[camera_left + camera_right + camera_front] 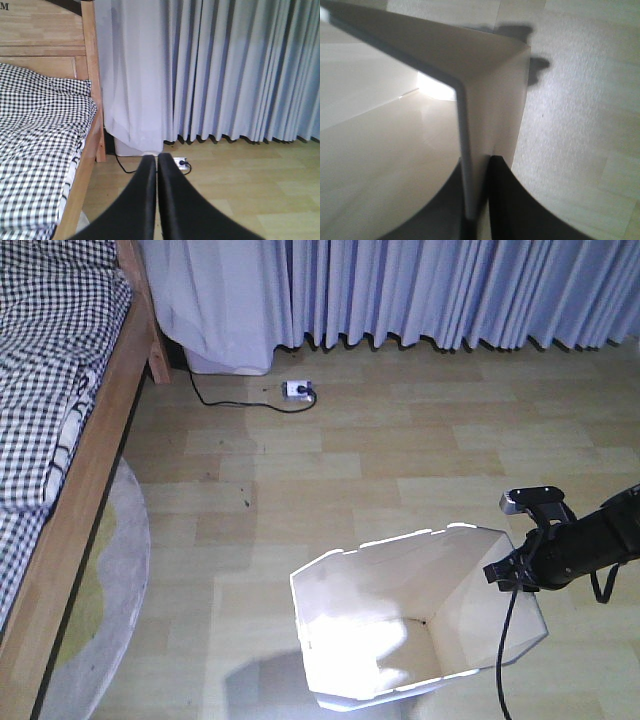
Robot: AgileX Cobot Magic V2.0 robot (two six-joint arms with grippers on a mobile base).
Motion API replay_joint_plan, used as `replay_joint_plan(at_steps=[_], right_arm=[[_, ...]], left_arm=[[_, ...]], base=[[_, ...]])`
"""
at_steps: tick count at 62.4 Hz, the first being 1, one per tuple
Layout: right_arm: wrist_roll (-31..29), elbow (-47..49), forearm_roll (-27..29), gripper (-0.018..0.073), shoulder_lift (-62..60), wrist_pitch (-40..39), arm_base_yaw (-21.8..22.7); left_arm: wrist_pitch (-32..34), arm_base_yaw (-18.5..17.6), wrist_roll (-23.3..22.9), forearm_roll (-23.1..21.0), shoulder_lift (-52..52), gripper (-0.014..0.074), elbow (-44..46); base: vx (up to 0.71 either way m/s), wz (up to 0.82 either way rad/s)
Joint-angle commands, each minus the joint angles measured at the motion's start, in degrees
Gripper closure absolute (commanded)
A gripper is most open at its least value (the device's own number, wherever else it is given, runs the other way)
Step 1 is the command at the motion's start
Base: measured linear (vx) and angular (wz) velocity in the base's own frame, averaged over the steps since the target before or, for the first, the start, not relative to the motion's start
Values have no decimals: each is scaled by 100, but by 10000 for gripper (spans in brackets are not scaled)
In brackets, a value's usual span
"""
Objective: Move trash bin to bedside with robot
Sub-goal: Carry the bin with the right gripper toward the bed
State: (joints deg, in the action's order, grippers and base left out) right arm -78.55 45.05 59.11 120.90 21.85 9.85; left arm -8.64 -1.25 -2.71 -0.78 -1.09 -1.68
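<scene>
Between the clamped fingers of the right gripper (477,172) sits the thin faceted rim of the white trash bin (380,590), cream-white inside. The left gripper (156,167) is clenched, empty.

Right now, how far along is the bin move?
Done: the right gripper is clamped on the trash bin rim, with the wall between its fingers. In hand: the move itself. The bin is well apart from the bed, with floor and a rug between them. Left: bring it beside the bed frame and release. The left gripper is shut and empty.
</scene>
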Motion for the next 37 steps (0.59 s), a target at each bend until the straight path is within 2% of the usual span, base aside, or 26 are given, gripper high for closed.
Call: replay_joint_plan(at_steps=[1, 37], right_arm=[[59, 90, 307, 566, -363, 740, 24], [59, 90, 307, 566, -363, 740, 24]], left_arm=[[445, -34, -52, -18, -57, 602, -158], [445, -34, -52, -18, -57, 602, -158]], base=[[41, 7], [39, 7]])
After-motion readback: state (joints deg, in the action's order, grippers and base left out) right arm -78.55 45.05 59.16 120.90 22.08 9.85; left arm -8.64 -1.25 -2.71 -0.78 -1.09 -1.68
